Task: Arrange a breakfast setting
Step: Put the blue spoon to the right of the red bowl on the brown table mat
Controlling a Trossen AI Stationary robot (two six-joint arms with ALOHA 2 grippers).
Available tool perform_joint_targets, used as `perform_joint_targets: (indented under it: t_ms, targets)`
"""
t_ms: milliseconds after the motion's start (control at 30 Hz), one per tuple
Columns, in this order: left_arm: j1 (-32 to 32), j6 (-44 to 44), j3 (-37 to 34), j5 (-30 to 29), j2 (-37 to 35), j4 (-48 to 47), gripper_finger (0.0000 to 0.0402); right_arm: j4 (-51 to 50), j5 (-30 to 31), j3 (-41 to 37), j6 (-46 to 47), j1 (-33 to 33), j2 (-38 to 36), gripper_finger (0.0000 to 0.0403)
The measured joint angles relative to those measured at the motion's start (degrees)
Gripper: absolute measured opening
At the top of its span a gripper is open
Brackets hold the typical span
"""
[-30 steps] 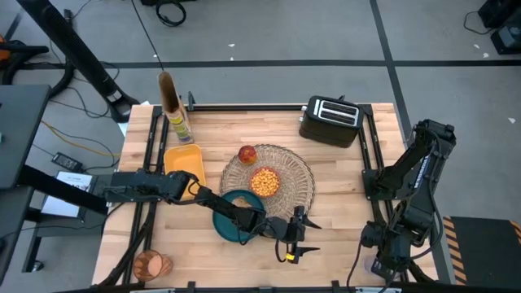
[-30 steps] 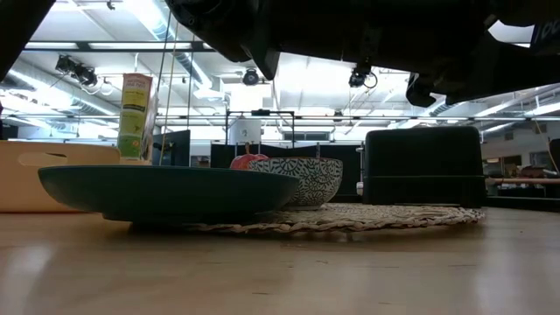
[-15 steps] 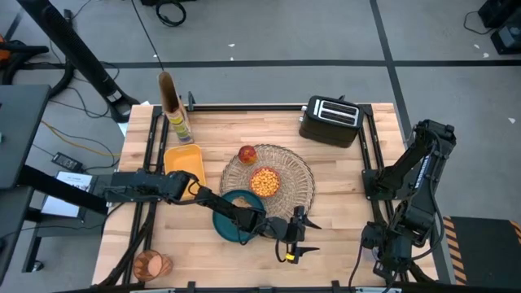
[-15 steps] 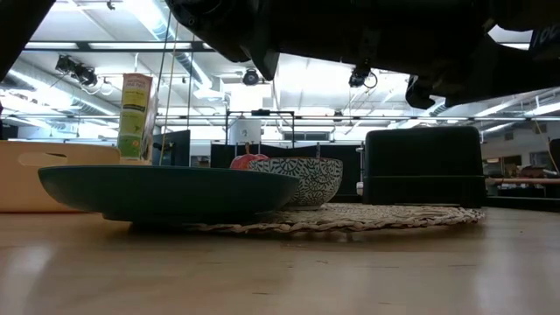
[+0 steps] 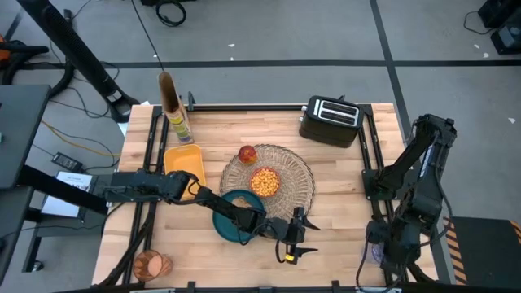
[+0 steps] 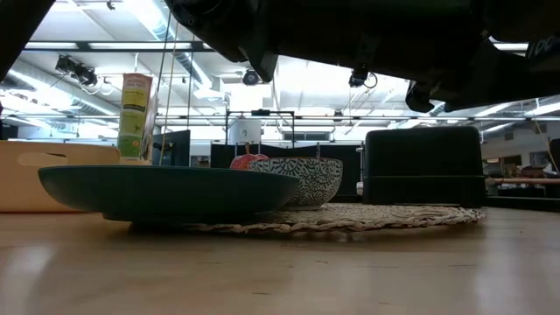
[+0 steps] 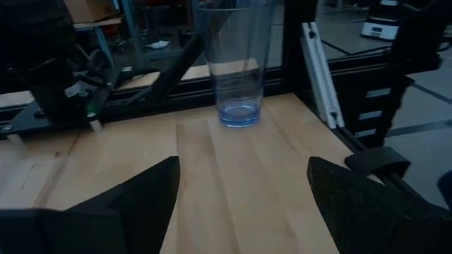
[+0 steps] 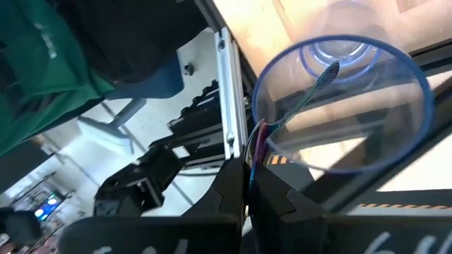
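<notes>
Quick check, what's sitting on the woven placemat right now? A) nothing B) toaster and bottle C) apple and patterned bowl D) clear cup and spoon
C: the high view shows the red apple and the patterned bowl on the round woven placemat, with the teal plate overlapping its near edge; the black toaster stands apart on the bare table.

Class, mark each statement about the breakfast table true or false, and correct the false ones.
1. The apple lies on the placemat. True.
2. The toaster stands on the placemat. False: it stands off the mat, at the table's far right corner.
3. The left gripper is open and empty. True.
4. The bowl is empty. False: it holds orange-yellow pieces.
5. The right gripper is open. False: it is shut on the spoon, which reaches into the cup.
</notes>
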Motion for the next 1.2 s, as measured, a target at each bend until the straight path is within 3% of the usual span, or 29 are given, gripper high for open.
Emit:
perform_joint_targets:
  t_ms: [367, 700, 900, 1033, 1200]
  targets:
    - [-0.3, 1.9, 0.0, 2.9, -0.1, -1.9, 0.0318, -5.9, 2.4, 0.1, 5.3, 0.0, -13.7, 0.0014]
    - [0.0, 2.9, 0.0, 2.8, -0.1, -6.6, 0.0318, -5.7, 14.2, 8.0, 7.2, 0.0, -22.3, 0.0014]
    - [1.2, 0.3, 0.0, 0.9, -0.3, -9.1, 0.0318, -9.6, 23.6, 13.3, 0.3, -0.4, -22.6, 0.0014]
    - [1.6, -0.9, 0.0, -3.4, -3.1, -20.3, 0.0318, -9.9, 30.4, 12.4, -13.0, -2.8, -21.1, 0.0014]
    - [-0.1, -2.0, 0.0, -10.1, -9.0, -33.6, 0.0318, -14.0, 29.8, 10.1, -23.7, -7.2, -17.6, 0.0014]
